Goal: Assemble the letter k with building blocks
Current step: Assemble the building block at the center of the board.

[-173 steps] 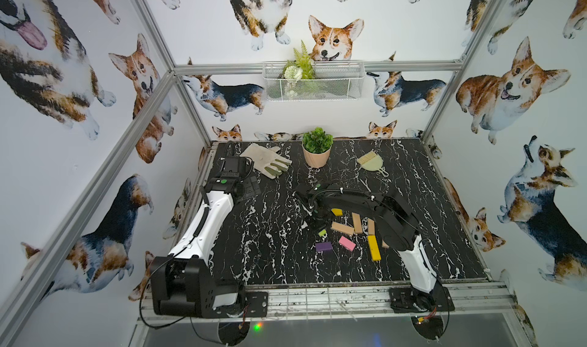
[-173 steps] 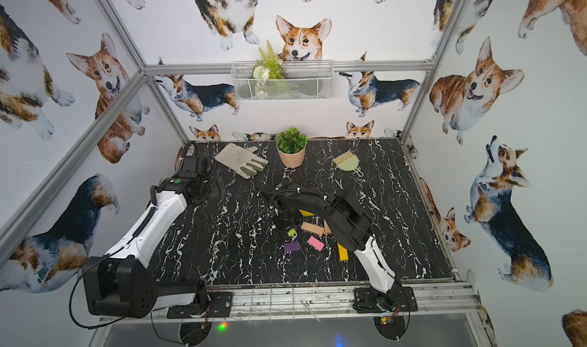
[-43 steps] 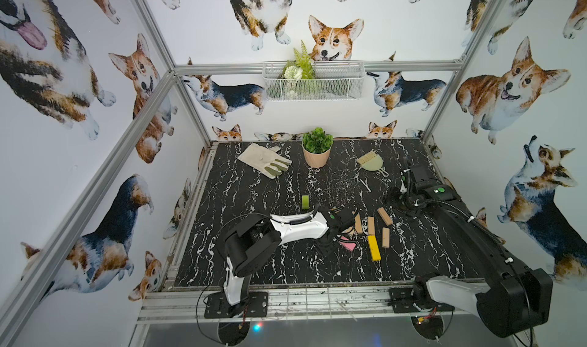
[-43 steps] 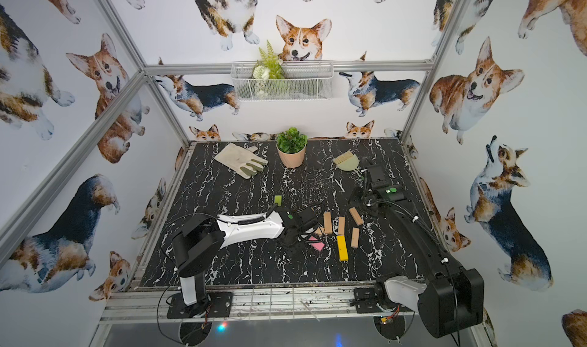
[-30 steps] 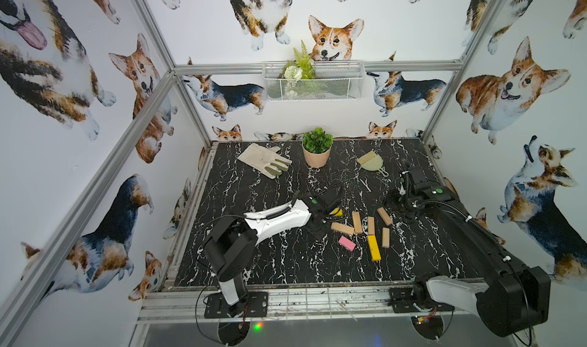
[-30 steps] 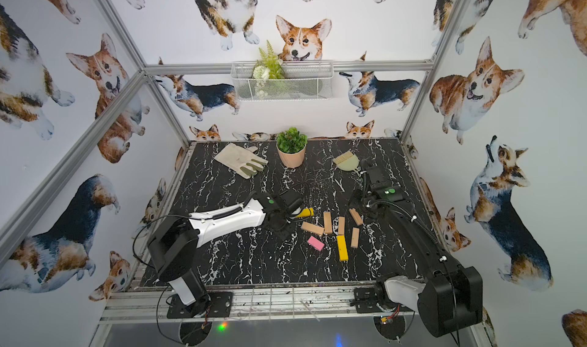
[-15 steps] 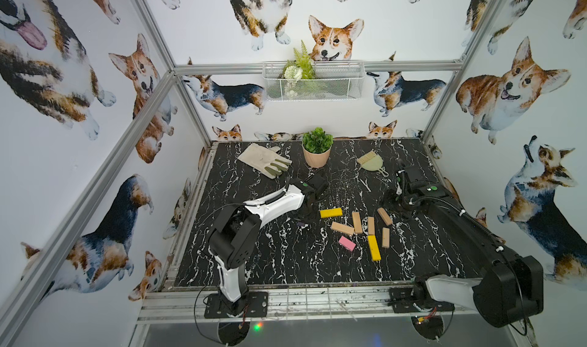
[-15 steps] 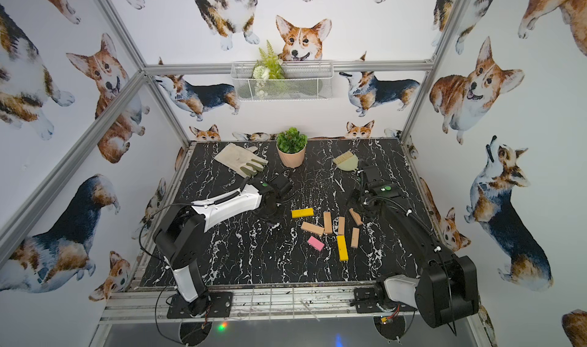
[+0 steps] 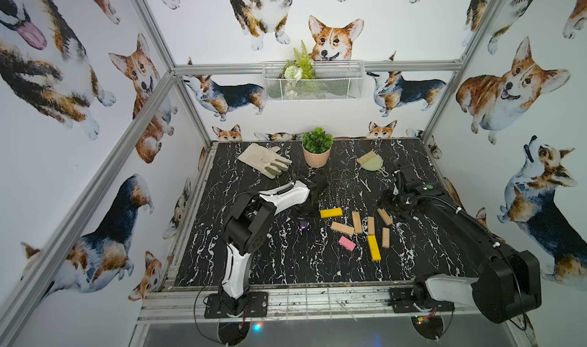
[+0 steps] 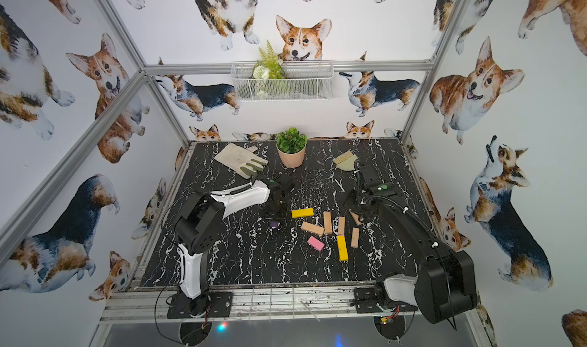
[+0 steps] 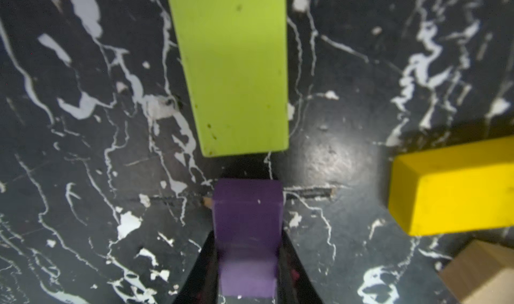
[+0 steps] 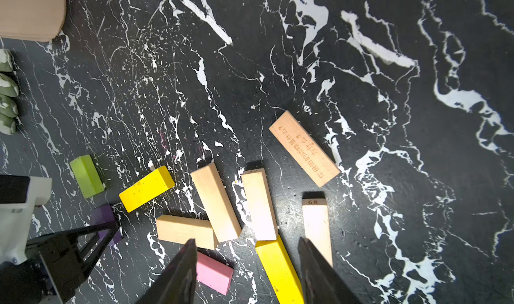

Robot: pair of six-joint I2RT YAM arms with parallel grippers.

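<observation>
My left gripper (image 11: 247,233) is shut on the purple block (image 11: 247,222), jaws tight against both its sides. It holds the block low over the table (image 9: 286,266), its end just short of the green block (image 11: 233,66). In both top views the purple block (image 9: 303,224) (image 10: 274,224) shows under the left gripper (image 9: 303,216). A yellow block (image 9: 331,212) lies to its right. Further right lie several tan blocks (image 9: 357,222), a pink block (image 9: 347,243) and a second yellow block (image 9: 374,247). My right gripper (image 12: 246,242) hangs open above them, holding nothing.
A work glove (image 9: 263,159), a potted plant (image 9: 316,151) and a hand brush with dustpan (image 9: 370,161) lie along the back of the table. A wire basket (image 9: 313,81) hangs on the back wall. The right arm (image 9: 444,215) reaches in along the right edge.
My left arm has pulled back from the block cluster towards the left rear, carrying the purple block, and has brought it down by the green block. The right arm has moved from the middle to the right.
</observation>
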